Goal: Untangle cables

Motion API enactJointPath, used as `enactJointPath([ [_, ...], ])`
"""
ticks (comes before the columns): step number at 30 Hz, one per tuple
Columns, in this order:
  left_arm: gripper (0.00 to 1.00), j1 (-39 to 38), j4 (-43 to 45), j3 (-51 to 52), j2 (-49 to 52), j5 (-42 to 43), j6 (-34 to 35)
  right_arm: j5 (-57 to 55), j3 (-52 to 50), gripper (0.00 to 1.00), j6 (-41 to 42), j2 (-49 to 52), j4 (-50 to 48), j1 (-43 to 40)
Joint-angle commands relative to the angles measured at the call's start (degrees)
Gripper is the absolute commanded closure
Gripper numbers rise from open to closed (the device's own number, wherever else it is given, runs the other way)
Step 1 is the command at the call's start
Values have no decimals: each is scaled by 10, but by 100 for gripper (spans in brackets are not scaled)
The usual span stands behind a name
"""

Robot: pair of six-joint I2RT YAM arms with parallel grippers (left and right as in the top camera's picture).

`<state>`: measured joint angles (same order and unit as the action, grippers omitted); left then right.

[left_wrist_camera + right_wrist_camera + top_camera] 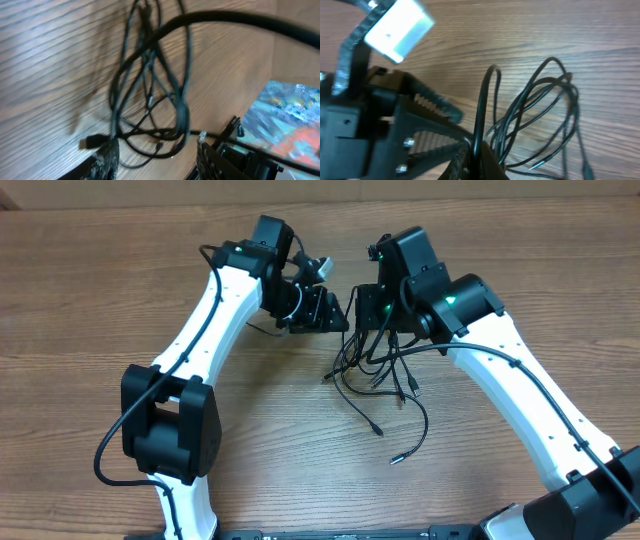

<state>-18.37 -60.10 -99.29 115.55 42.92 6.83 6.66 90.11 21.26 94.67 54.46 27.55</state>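
The cables are a loose tangle of thin black cords hanging above the wooden table, just below both grippers. My right gripper is shut on one black cable, which rises from between its fingers and loops over to the rest of the bundle. My left gripper faces it from the left, a short gap away. Its jaws stand open, and loops of the tangle hang in the air across the gap without being pinched. A flat plug hangs by its left finger.
Two loose cable ends trail toward the table front, one plug and one silver-tipped plug. The white arm links slope down to the bases at both lower corners. A thicker black arm wire crosses the top of the left wrist view.
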Motion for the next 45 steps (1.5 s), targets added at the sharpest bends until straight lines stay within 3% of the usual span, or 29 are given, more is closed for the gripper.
enactJointPath([
  [1, 49, -12, 27, 21, 4, 17, 33, 46, 14, 96, 13, -2, -6, 0],
  [5, 47, -27, 100, 58, 4, 17, 82, 46, 14, 96, 12, -2, 1, 0],
  [10, 58, -36, 115, 75, 4, -2, 85, 46, 14, 96, 13, -2, 3, -2],
  [15, 57, -40, 119, 102, 4, -16, 86, 46, 14, 96, 14, -2, 8, -11],
  [17, 68, -41, 130, 116, 4, -19, 86, 46, 14, 96, 14, -2, 12, -14],
  [20, 96, -41, 136, 123, 4, -51, 86, 37, 14, 96, 14, -2, 23, -21],
  [32, 96, -17, 108, 123, 4, -58, 68, -148, 14, 96, 4, -2, 124, -88],
  [38, 96, -9, 83, 123, 4, -42, 11, -124, 14, 96, -3, -2, 105, -124],
  [45, 96, -11, 52, 123, 4, -31, -61, 21, 14, 96, -42, -2, 43, -150],
])
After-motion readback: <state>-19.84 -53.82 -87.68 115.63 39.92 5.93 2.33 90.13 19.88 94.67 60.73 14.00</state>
